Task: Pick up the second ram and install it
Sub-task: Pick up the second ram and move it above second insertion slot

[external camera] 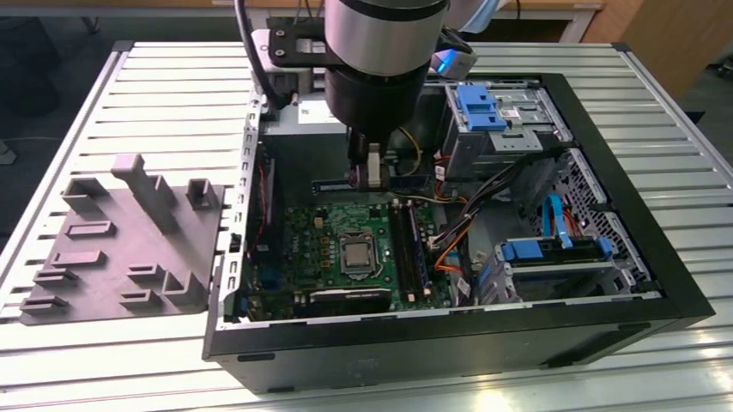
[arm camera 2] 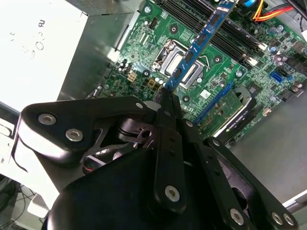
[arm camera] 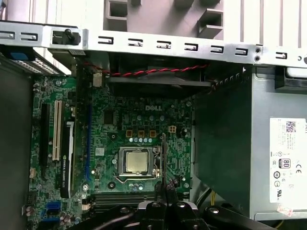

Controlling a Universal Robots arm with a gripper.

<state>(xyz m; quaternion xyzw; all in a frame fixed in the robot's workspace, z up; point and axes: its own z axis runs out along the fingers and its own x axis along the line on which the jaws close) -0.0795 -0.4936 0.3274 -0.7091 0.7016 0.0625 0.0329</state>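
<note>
Clamped near the middle of the second ram, the gripper is holding it above the motherboard, its long axis lying crosswise to the black memory slots.

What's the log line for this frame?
gripper: shut on second ram | position: above motherboard | install: not seated

Probably a robotics lab, slatted metal bench, opened computer case
</note>
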